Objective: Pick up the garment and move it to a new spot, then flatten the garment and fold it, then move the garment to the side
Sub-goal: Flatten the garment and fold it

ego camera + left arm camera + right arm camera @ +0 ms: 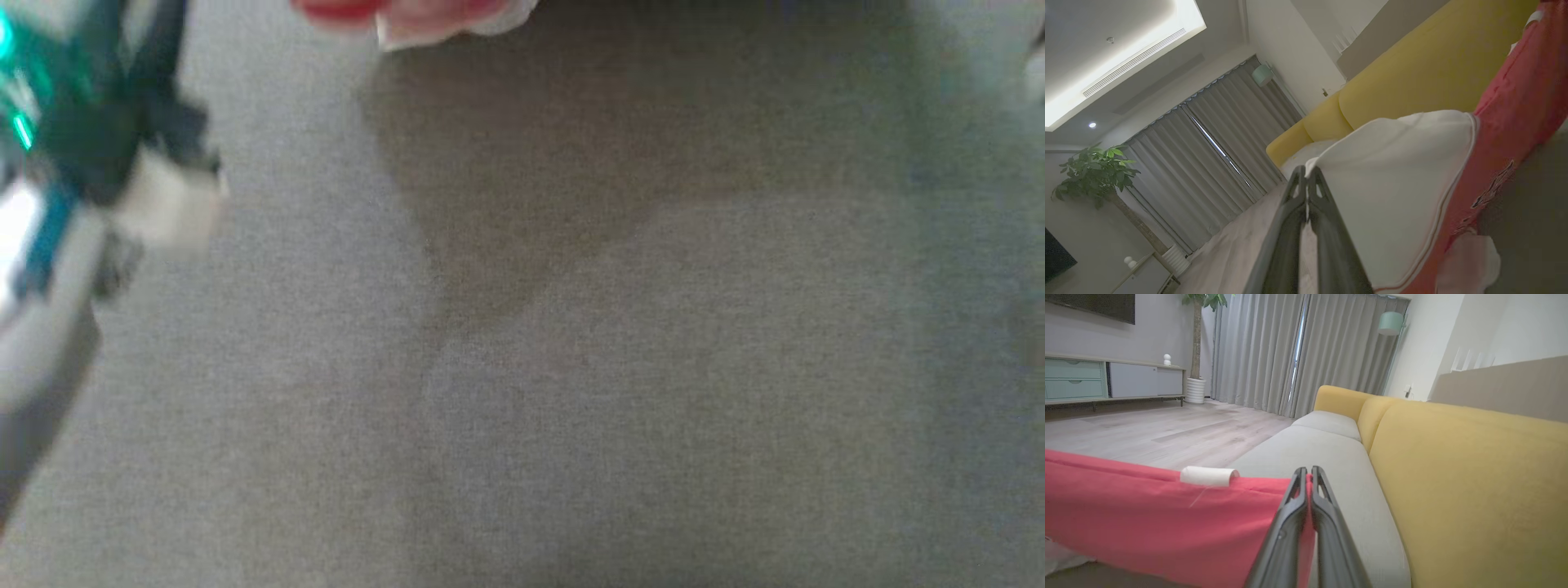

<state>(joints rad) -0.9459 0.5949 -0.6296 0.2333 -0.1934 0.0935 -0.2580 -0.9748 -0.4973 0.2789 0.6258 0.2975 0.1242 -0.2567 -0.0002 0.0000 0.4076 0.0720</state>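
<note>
The garment [1147,506] is red with white sleeves; a rolled white label [1208,476] sits on its stretched top edge. In the right wrist view my right gripper [1308,473] is shut on the red edge, above the grey sofa seat [1314,449]. In the left wrist view my left gripper [1306,175] is shut on the garment [1404,183] at the corner of a white sleeve, and the red body hangs off to the right. The blurred head view has a red and white strip of garment [424,16] at the top edge and my left arm [90,163] at the far left.
A yellow sofa backrest [1474,477] runs along the grey seat [571,367]. Wooden floor [1147,433] lies beyond, with a low cabinet [1114,379], grey curtains [1274,355] and a potted plant [1094,171] further off.
</note>
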